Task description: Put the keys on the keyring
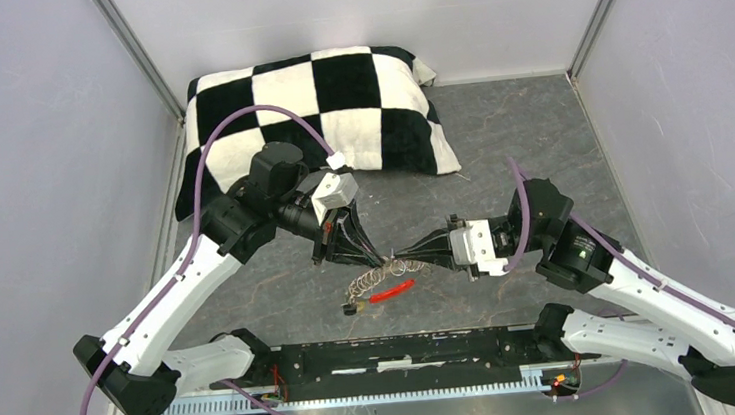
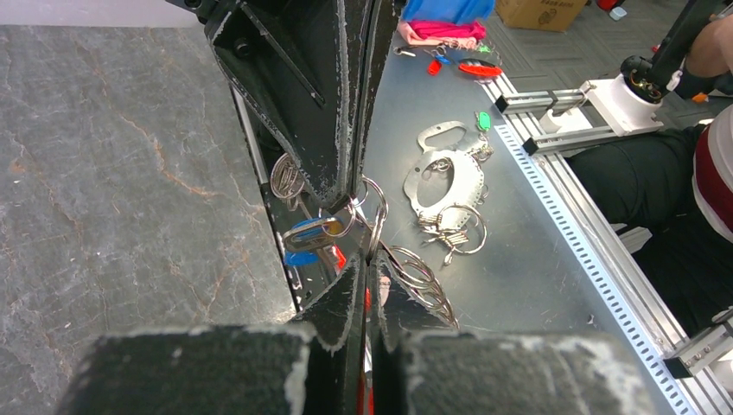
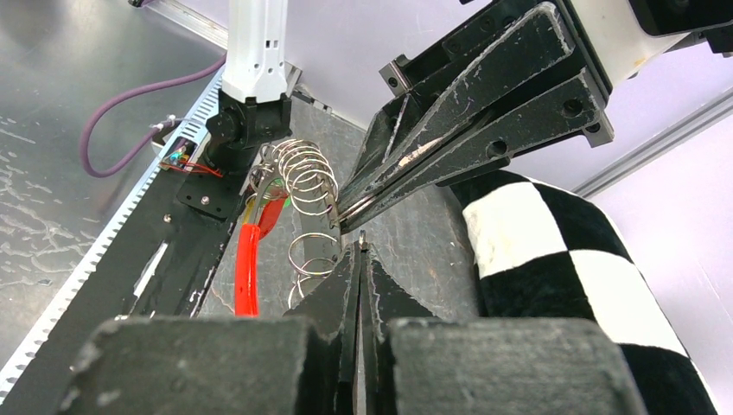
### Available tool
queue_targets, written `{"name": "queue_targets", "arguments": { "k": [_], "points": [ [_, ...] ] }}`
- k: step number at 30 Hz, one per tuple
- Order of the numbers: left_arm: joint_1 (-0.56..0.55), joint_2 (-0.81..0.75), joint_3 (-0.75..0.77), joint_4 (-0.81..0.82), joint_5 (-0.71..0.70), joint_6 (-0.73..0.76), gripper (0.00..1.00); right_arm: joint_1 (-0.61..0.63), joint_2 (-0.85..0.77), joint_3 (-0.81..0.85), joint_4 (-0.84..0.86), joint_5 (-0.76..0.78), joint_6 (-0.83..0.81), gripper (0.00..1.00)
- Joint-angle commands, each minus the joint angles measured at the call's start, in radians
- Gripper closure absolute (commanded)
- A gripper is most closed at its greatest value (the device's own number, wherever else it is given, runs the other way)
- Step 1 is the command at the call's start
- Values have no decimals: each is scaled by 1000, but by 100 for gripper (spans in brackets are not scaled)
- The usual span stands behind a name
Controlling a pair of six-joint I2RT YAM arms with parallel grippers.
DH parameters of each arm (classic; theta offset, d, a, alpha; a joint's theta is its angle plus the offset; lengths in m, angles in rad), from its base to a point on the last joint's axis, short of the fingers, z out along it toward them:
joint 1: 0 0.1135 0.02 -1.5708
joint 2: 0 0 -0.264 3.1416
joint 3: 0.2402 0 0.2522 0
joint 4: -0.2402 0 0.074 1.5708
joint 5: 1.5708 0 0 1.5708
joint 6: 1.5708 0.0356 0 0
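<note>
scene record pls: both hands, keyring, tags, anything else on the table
left hand: shut, pinching a wire of the keyring
right hand: shut, tip to tip with the left; a sliver of metal shows at its tips
keyring: bunch of rings trailing from the tips
red tag: among the rings
blue tag: right by the tips
checkered pillow: far side, untouched

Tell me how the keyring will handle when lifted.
Probably floppy: the keyring is many linked wire loops in a loose bunch. Likely light, since the wire is thin. It may swing and tangle; a red tag lies against the loops.
</note>
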Motion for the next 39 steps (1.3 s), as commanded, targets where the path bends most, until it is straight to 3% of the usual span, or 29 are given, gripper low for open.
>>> {"name": "queue_targets", "arguments": {
  "k": [1, 39],
  "points": [
    [10, -9, 37, 72, 19, -46, 98, 3, -22, -16, -12, -3, 3, 100],
    [10, -7, 27, 93, -72, -98, 98, 3, -18, -23, 80, -42, 28, 100]
  ]
}}
